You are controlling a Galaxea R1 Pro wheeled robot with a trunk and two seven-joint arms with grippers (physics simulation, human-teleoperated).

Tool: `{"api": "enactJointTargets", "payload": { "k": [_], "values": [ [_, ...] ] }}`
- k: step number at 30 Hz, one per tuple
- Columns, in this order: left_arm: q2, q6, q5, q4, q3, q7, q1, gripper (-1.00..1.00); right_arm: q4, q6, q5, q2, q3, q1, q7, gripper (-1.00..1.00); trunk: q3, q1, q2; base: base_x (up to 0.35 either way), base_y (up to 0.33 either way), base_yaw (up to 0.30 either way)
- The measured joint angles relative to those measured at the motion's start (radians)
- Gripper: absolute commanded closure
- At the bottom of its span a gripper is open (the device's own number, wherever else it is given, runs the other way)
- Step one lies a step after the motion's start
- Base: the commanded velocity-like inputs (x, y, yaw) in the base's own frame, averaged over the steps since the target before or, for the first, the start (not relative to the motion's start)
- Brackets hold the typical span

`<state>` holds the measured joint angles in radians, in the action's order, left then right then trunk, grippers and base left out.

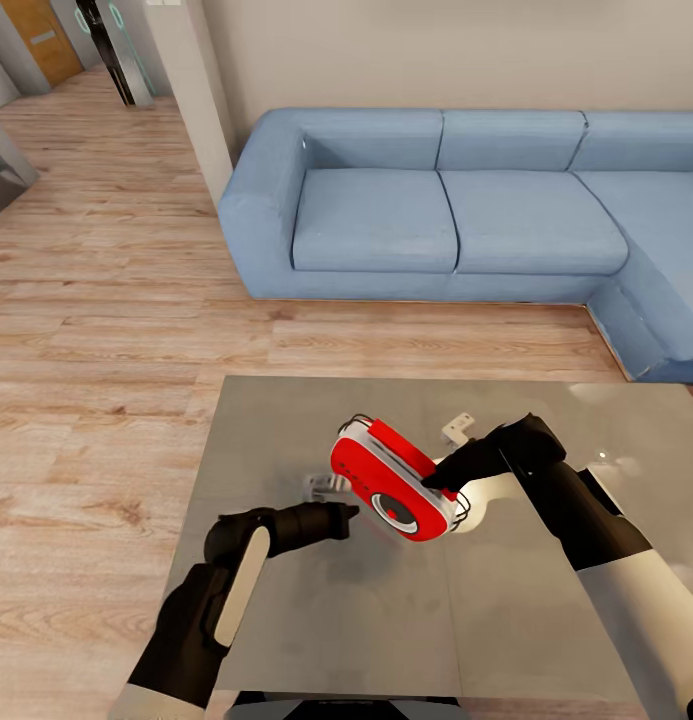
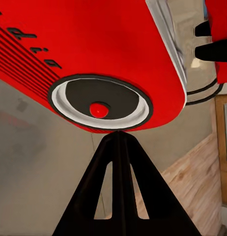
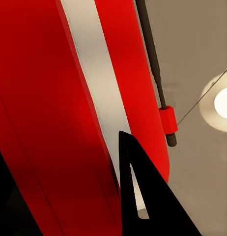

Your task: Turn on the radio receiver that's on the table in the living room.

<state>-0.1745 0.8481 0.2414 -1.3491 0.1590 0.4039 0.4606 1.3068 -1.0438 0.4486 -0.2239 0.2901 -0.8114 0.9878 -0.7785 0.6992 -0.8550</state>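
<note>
Counter: large low rectangular counter with a glossy grey reflective top [image 1: 286, 600], standing on a light wood plank floor [image 1: 106, 350] (a blue L-shaped fabric sofa [image 1: 436, 215] rests on that floor beyond it). Top surface shows bright lamp reflections and faint mirrored shapes.

Raised dark lettering on radio receiver [image 2: 94, 54] front face, above dial, just beyond left claw [image 2: 118, 135] tip; reads roughly "radio", partly cropped. No other legible text.

Home living room: blue sofa [image 1: 466, 210], wood floor [image 1: 96, 330], low table [image 1: 276, 430]
</note>
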Motion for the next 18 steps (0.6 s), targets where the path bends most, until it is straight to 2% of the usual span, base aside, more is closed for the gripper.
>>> {"api": "enactJointTargets", "payload": {
  "k": [5,7,14,18],
  "values": [
    [0.0,-0.007,0.004,0.008,0.004,-0.002,0.008,1.0,0.0,0.0,0.0,0.001,0.002,0.0,0.0,1.0,0.0,0.0,0.0,0.0,0.0,0.0],
    [0.0,-0.008,0.005,0.024,0.005,-0.003,0.029,1.0,0.0,0.0,0.0,0.001,0.003,0.0,0.0,1.0,0.0,0.0,0.0,0.0,0.0,0.0],
    [0.0,-0.045,0.005,0.128,0.01,-0.004,0.084,1.0,-0.001,0.0,0.0,0.001,0.003,0.0,0.0,1.0,0.0,0.0,0.0,0.0,0.0,0.0],
    [0.0,-0.053,0.005,0.161,0.01,-0.004,0.09,1.0,-0.002,0.0,0.0,0.001,0.003,0.0,0.0,1.0,0.0,0.0,0.0,0.0,0.0,0.0]
  ]
}}
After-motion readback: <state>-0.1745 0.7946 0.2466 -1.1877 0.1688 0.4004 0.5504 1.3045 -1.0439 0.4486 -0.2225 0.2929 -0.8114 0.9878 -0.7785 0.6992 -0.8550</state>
